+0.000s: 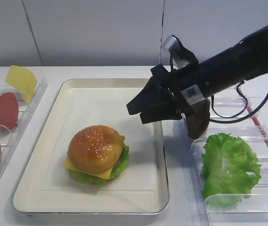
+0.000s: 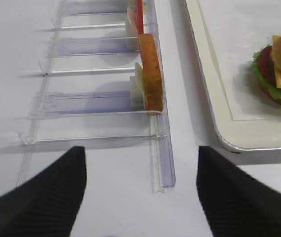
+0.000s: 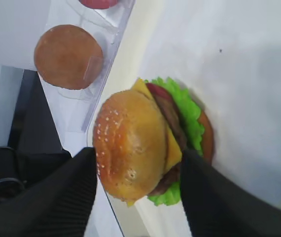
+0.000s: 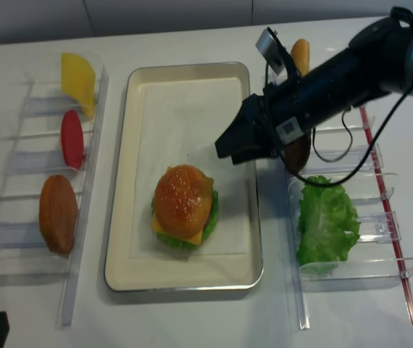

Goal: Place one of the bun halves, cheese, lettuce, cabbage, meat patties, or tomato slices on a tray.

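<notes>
So the burger's fully stacked on the tray [image 1: 158, 155] rn, sitting toward the front-left of the paper liner: seeded bun top [image 1: 95, 147] on top, cheese [image 1: 106, 173] corner poking out under it, lettuce [image 1: 122, 162] frilling out at the edges, patty [image 3: 172, 118] and tomato [image 3: 156, 90] visible in the right wrist view, plain bun at the bottom. Right gripper [image 1: 145, 107] hangs above the tray, up and to the right of the burger, jaws spread w/ nothing between them, not touching anything. Left gripper [image 2: 140, 192] is over bare table near the left bin rack [image 2: 155, 123], fingers apart, empty too. Spare lettuce leaf [image 1: 228, 167] in the right-side bin, another cheese slice [image 1: 21, 81] and a tomato slice [image 1: 6, 110] in the left bins.
</notes>
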Action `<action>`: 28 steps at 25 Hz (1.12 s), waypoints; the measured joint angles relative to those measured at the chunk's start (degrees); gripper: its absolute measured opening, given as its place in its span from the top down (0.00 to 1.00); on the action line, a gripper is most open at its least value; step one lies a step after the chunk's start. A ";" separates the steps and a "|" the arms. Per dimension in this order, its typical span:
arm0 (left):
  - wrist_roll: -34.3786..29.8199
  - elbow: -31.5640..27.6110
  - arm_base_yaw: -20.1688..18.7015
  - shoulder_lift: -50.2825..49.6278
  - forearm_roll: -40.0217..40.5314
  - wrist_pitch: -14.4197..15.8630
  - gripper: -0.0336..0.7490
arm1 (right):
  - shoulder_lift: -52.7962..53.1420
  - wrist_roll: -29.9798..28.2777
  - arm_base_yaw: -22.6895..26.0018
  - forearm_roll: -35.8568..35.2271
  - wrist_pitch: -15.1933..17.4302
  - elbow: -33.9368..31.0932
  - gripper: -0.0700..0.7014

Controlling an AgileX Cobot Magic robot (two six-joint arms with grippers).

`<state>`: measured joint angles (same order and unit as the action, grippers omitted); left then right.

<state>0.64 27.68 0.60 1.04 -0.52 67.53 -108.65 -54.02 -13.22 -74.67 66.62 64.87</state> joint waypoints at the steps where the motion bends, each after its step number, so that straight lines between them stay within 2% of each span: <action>1: 0.00 0.00 0.00 0.00 0.00 0.00 0.37 | 0.31 -0.12 0.00 0.43 0.13 0.88 0.41; 5: 0.00 0.00 0.00 0.00 0.00 0.00 0.37 | 2.81 0.61 0.00 1.92 0.52 5.52 0.44; 9: 0.00 0.00 0.00 0.00 0.00 0.00 0.37 | 5.10 4.78 0.00 8.46 1.49 11.33 0.46; 12: 0.00 0.00 0.00 0.00 0.00 0.00 0.37 | 6.07 12.45 0.00 18.69 2.17 16.49 0.49; 16: 0.00 0.00 0.00 0.00 0.00 0.00 0.37 | 7.72 23.84 0.00 36.25 2.90 22.06 0.51; 18: 0.00 0.00 0.00 0.00 0.00 0.00 0.37 | 8.74 28.83 0.00 44.26 3.26 23.24 0.51; 22: 0.00 0.00 0.00 0.00 0.00 0.00 0.37 | 11.70 35.84 0.00 55.19 3.90 23.32 0.51; 28: 0.00 0.00 0.00 0.00 0.00 0.00 0.37 | 19.62 40.09 0.02 58.65 4.36 23.32 0.55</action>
<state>0.64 27.68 0.60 1.04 -0.52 67.53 -89.04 -13.93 -13.20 -16.02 70.99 88.20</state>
